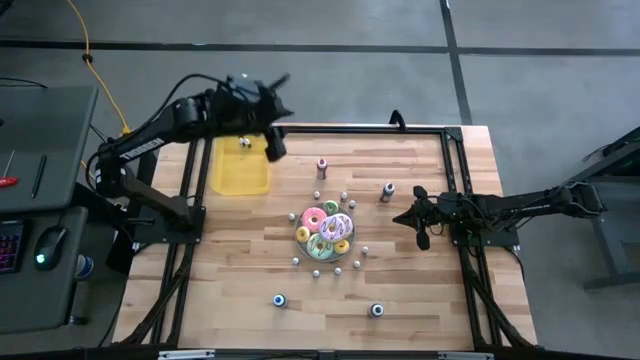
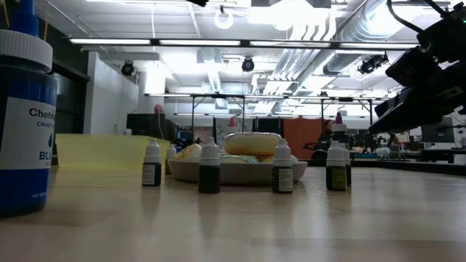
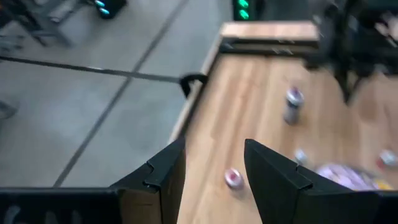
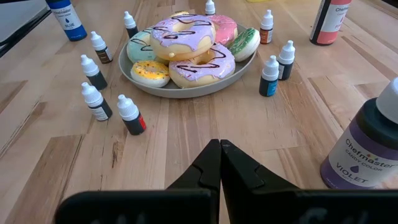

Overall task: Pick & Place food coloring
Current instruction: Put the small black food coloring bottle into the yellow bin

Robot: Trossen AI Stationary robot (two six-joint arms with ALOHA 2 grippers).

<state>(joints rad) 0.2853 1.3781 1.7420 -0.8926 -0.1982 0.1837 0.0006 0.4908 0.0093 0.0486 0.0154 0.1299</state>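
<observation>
Several tiny food coloring bottles (image 4: 94,71) with white tips stand upright on the wood around a grey plate (image 4: 186,89) of frosted doughnuts at mid table. Two more small bottles show at the far end of a yellow tray (image 1: 240,172). My left gripper (image 1: 275,143) hangs high over the tray's far right corner, open, with nothing between its fingers (image 3: 168,171). My right gripper (image 4: 220,155) rests shut, low at the table's right side, pointing at the plate.
Larger colour bottles stand on the table: a pink one (image 1: 322,167) and a violet one (image 4: 364,149) toward the far side, a blue one (image 2: 22,116) and another (image 1: 377,310) near the front. A black frame (image 1: 455,140) runs along the table's edges.
</observation>
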